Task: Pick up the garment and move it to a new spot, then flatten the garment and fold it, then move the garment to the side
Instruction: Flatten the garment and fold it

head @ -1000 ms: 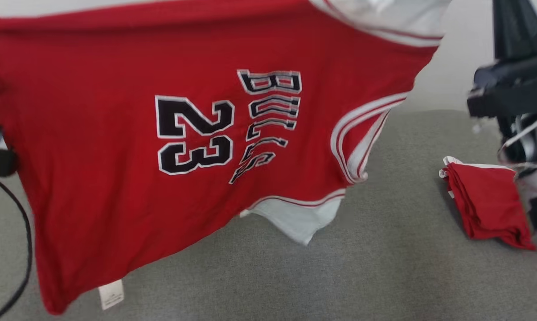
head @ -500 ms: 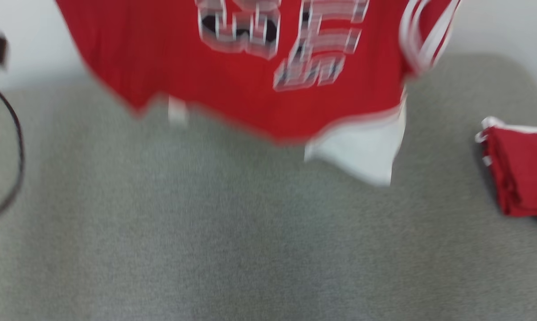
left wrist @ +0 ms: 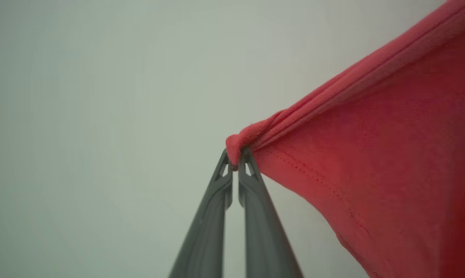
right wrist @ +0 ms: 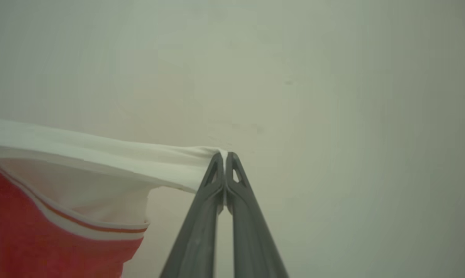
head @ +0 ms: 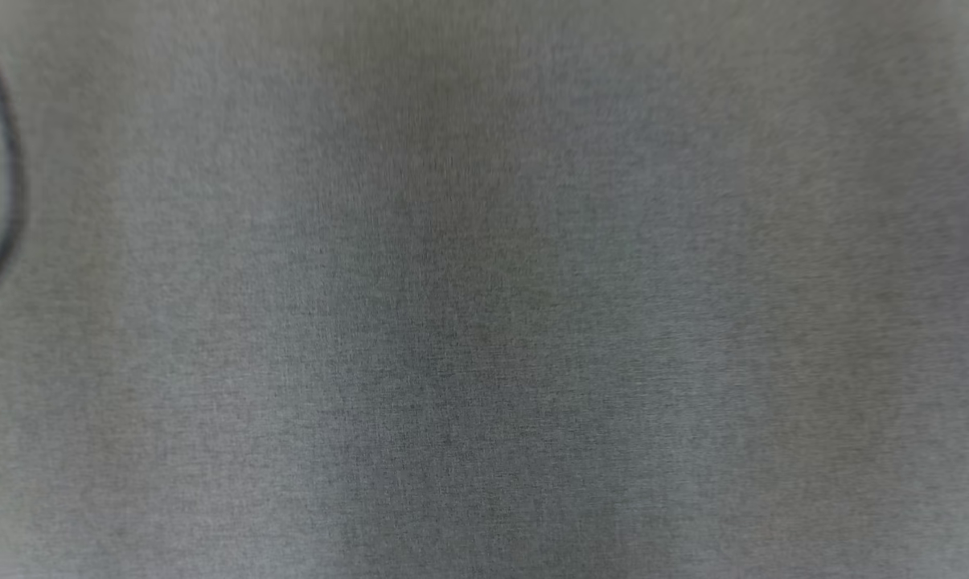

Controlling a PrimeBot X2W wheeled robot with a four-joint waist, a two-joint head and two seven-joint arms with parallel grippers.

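The garment is a red basketball jersey with white trim. In the left wrist view my left gripper (left wrist: 235, 157) is shut on a bunched red hem corner of the jersey (left wrist: 371, 154), which spreads away to the right. In the right wrist view my right gripper (right wrist: 225, 156) is shut on a white strip of the jersey (right wrist: 82, 154), which stretches left toward its red body (right wrist: 31, 239). Both grips are held up in front of a pale plain wall. The head view is blurred and looks down on the grey table cloth (head: 484, 322).
A thin dark cable (head: 6, 177) curves along the left edge of the head view over the grey cloth. Behind both grippers stands a pale blank wall (right wrist: 332, 96).
The head view has swung downward: the jersey slid up and out of it, as did the folded red pile at the right. The dark cable stays at the left edge.
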